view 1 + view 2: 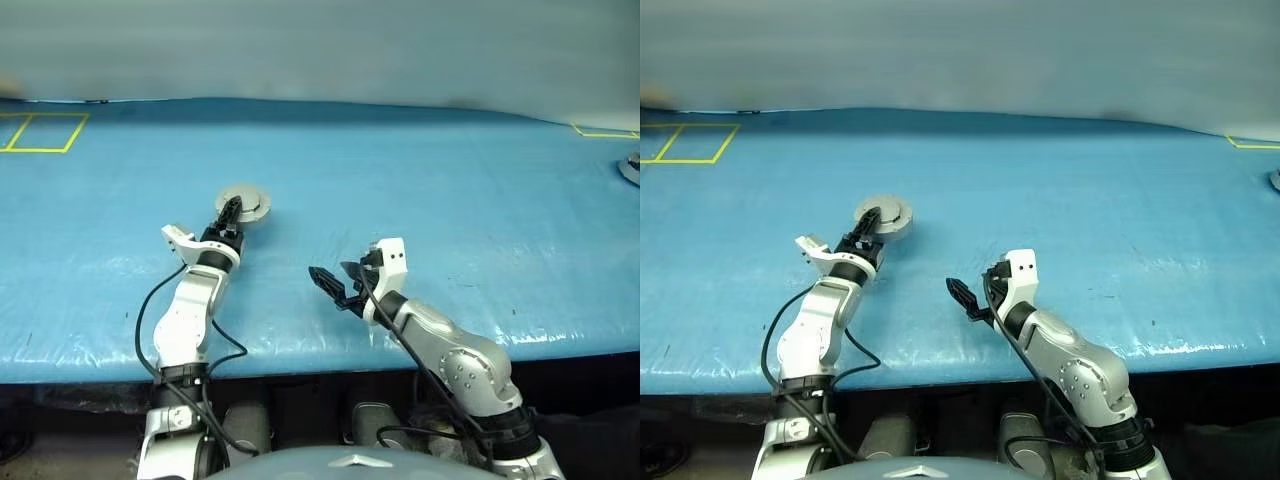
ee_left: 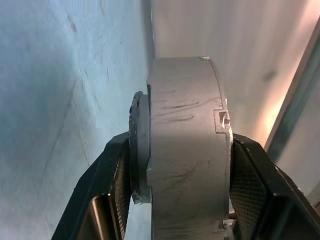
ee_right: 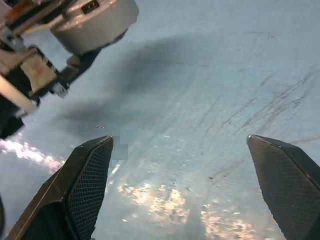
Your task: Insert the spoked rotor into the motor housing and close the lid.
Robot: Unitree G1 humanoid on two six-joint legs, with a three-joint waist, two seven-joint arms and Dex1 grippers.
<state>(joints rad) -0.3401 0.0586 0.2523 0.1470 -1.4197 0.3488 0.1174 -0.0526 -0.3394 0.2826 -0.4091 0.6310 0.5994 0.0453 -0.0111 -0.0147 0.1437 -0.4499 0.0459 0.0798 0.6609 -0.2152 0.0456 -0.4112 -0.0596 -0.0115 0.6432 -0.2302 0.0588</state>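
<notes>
The motor housing (image 1: 245,203), a grey round puck, is held just above the blue table, left of centre. My left gripper (image 1: 230,213) is shut on it, with a finger on each flat face (image 2: 181,139). The lid (image 2: 141,150) lies flat against the housing, closed. The spoked rotor is hidden from view. My right gripper (image 1: 330,285) hovers nearer the front edge, to the right of the housing. It is open wide with nothing between its fingers (image 3: 90,180). The right wrist view also shows the housing (image 3: 95,22) in the left gripper.
The table is covered in a blue sheet, with its front edge (image 1: 320,360) near me. A yellow tape square (image 1: 40,132) marks the far left and a yellow tape corner (image 1: 605,131) the far right. A round grey object (image 1: 632,168) lies at the right edge.
</notes>
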